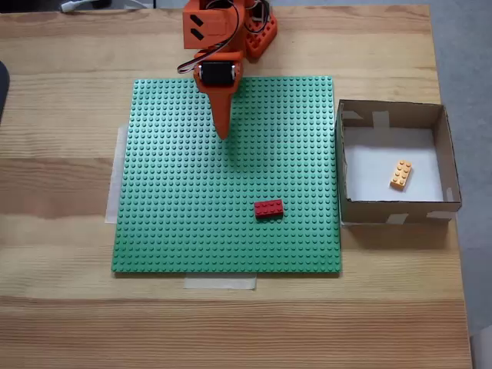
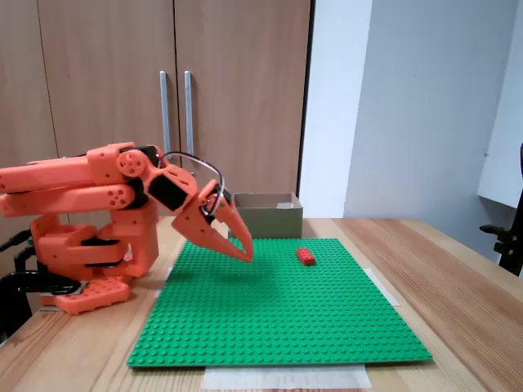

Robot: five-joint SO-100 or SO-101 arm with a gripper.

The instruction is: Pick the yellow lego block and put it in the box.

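Hovering over the green baseplate [image 1: 192, 200] with its jaws closed and empty, the gripper [image 1: 223, 134] sits left in the top-down fixed view; one red brick [image 1: 268, 208] follows, then one yellow lego block [image 1: 400, 174] inside the one box [image 1: 396, 209], well apart.

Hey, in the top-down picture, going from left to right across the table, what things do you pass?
Green baseplate → orange gripper → red brick → cardboard box → yellow lego block, lying inside the box.
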